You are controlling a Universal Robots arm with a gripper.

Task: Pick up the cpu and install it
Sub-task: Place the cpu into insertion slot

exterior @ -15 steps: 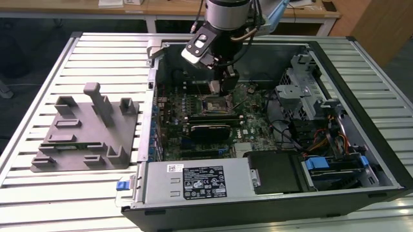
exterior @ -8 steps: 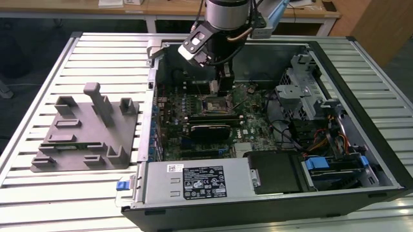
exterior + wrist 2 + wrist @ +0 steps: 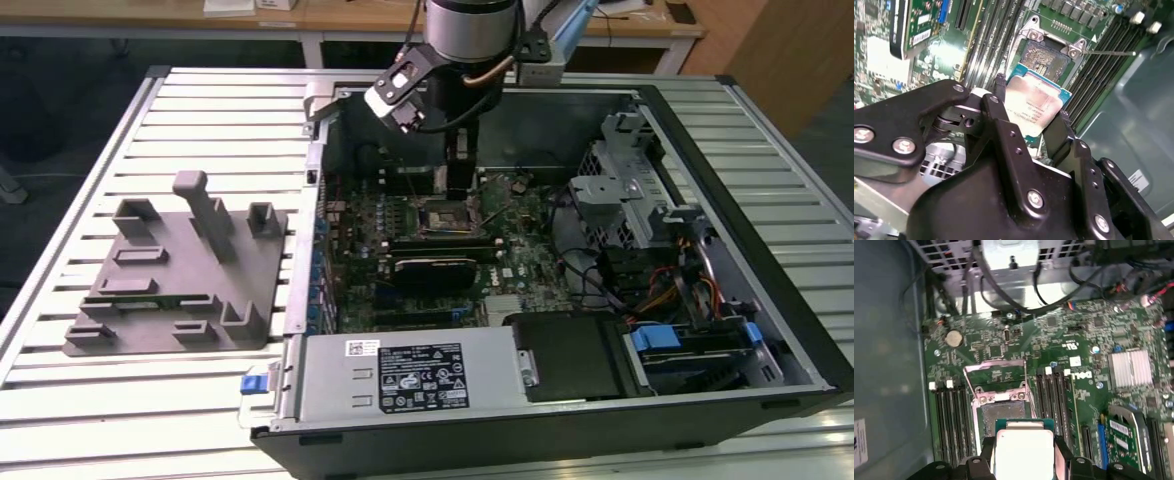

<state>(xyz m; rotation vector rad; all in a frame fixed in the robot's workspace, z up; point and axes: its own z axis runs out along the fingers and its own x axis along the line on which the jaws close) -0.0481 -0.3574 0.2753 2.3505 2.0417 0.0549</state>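
Currently I'm holding the small flat square cpu with its shiny silver-grey metal lid. The fingers of my black gripper are clamping it by two opposite edges. It's hanging just above the open metal-framed square socket on the green motherboard, inside the open black computer case. I'm judging it light and stiff, fragile underneath and slick on top, so the edges are the right hold. The lid is showing pale with faint print, over a thin teal-green rim.

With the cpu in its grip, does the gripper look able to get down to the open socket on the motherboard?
Probably yes: the gripper holds the cpu just above the socket, whose retention frame is swung open, and nothing lies between them.
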